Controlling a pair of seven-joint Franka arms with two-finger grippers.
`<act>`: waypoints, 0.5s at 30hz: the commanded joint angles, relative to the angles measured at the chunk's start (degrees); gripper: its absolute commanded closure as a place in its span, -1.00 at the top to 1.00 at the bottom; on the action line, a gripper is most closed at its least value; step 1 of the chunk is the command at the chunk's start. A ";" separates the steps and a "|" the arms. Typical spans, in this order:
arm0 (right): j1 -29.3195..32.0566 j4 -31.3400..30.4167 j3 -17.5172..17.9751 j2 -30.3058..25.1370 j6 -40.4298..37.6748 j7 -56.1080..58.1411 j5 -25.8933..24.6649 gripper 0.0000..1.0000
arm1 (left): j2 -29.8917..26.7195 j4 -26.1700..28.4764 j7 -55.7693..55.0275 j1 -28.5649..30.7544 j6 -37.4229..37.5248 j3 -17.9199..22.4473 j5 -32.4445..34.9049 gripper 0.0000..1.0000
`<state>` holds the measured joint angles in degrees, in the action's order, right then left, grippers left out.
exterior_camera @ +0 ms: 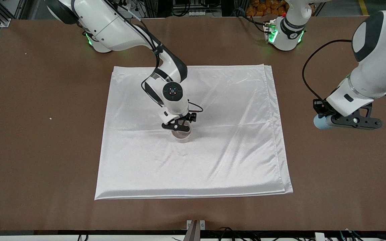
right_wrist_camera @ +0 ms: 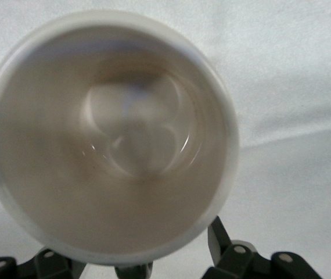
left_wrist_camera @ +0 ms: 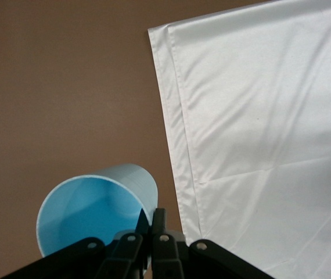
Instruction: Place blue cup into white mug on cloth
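The white mug (exterior_camera: 182, 135) stands upright near the middle of the cloth (exterior_camera: 230, 150). Directly over it is my right gripper (exterior_camera: 178, 127). In the right wrist view the mug's cream inside (right_wrist_camera: 113, 133) fills the picture, and the right gripper (right_wrist_camera: 177, 253) is open, its fingers (right_wrist_camera: 219, 232) spread apart at the rim over the cloth (right_wrist_camera: 293, 87). My left gripper (exterior_camera: 328, 119) holds the blue cup (exterior_camera: 320, 123) upright over bare table past the cloth's edge, at the left arm's end. The left gripper (left_wrist_camera: 152, 222) is shut on the wall of the cup (left_wrist_camera: 96, 203), beside the cloth's corner (left_wrist_camera: 258, 116).
The brown table (exterior_camera: 45, 150) surrounds the cloth on every side. A small metal bracket (exterior_camera: 195, 226) sits at the table edge nearest the front camera. The arm bases (exterior_camera: 285, 33) stand along the edge farthest from that camera.
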<state>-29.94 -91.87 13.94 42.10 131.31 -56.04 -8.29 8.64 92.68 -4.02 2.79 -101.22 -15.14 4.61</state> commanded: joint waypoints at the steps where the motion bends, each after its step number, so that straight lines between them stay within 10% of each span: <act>1: 0.32 -0.07 0.29 -3.25 -3.86 -1.62 -1.02 1.00 | -1.25 -0.22 -1.61 0.12 1.12 -1.82 1.02 -1.00; 15: 0.58 0.02 0.82 -9.40 -7.65 -0.92 1.08 1.00 | -0.99 -0.49 -1.61 0.03 1.12 -8.15 1.11 -1.00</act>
<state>-29.89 -90.99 14.13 35.60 124.96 -56.04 -8.12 8.07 92.64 -4.52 2.71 -101.22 -20.43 4.61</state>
